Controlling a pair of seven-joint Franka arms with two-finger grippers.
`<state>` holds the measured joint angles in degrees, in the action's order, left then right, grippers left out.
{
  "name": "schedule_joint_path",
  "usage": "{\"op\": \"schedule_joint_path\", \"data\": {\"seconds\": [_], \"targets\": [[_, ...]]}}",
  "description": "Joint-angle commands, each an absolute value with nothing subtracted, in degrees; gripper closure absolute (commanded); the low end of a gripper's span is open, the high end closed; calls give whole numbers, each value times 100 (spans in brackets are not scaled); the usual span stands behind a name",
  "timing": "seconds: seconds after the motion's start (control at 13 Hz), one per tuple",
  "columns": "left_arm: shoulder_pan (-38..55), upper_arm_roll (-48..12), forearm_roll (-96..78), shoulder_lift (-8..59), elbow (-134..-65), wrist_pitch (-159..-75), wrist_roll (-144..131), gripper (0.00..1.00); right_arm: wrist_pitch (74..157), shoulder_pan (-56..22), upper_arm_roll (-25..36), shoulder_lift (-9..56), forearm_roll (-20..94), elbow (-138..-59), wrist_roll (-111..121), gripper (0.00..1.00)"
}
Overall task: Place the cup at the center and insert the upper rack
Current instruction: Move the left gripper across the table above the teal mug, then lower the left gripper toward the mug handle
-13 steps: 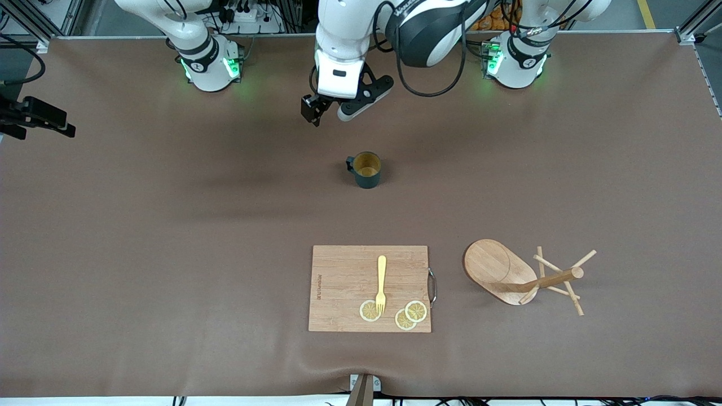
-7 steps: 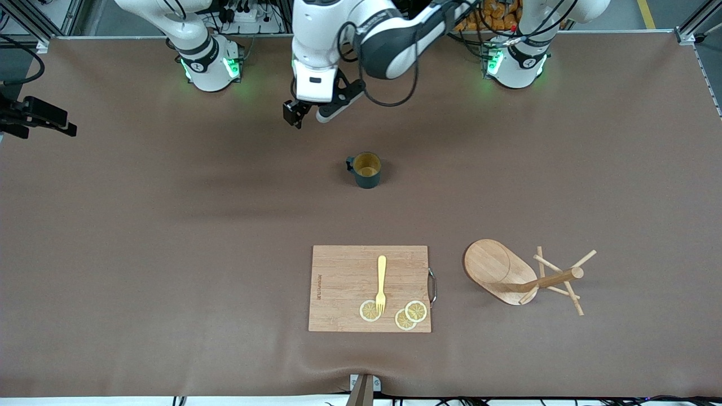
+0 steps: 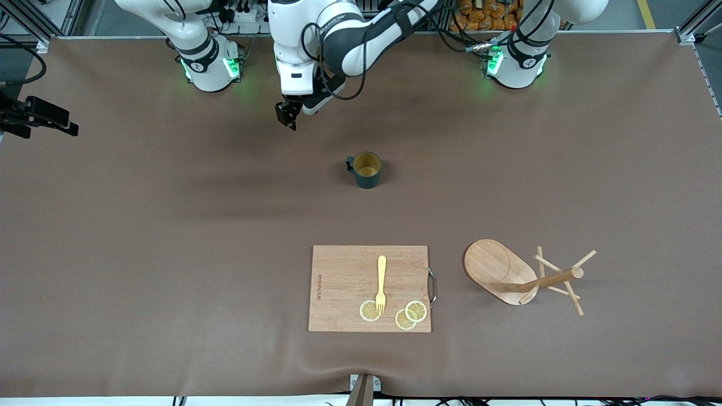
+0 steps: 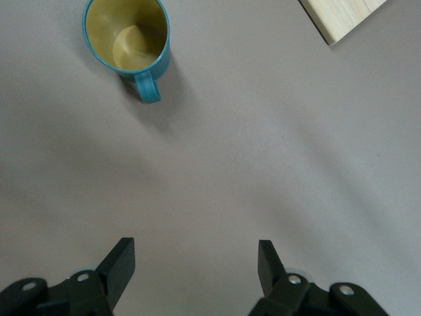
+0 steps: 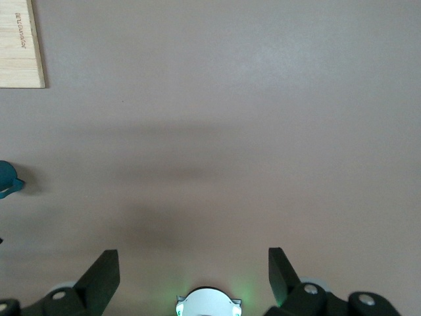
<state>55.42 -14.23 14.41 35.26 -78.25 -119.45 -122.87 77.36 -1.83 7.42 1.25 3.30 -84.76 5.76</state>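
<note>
The cup, dark teal with a yellow inside, stands upright and alone on the brown mat; it also shows in the left wrist view, and the right wrist view catches only its edge. The upper rack, a light wooden mug tree, lies tipped on its side toward the left arm's end, nearer the front camera than the cup. My left gripper hangs open and empty over bare mat near the right arm's base. My right gripper is open and empty high over the mat in front of its own base.
A wooden cutting board carrying a yellow fork and lemon slices lies beside the rack, nearer the front camera than the cup. My right gripper juts in at the right arm's end of the table.
The left arm has swung toward the right arm's end, carrying its open gripper away from the cup. Cup, rack and board have not moved.
</note>
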Motion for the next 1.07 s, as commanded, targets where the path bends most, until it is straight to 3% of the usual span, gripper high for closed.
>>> {"op": "schedule_joint_path", "data": {"seconds": [0.0, 0.23, 0.69, 1.0], "targets": [[5975, -1004, 1652, 3989, -7366, -11988, -12585, 16, 7717, -105, 668, 26, 413, -8569, 562, 0], [6555, -379, 1652, 4209, -7339, -12277, -12805, 16, 7708, -105, 668, 35, 413, -8569, 562, 0], [7302, 315, 1853, 4491, -7330, -12278, -13244, 21, 7708, -114, 659, 53, 413, -8569, 562, 0], [7628, 492, 2416, 4781, -7339, -12112, -13667, 20, 7708, -114, 659, 61, 413, -8569, 562, 0]]}}
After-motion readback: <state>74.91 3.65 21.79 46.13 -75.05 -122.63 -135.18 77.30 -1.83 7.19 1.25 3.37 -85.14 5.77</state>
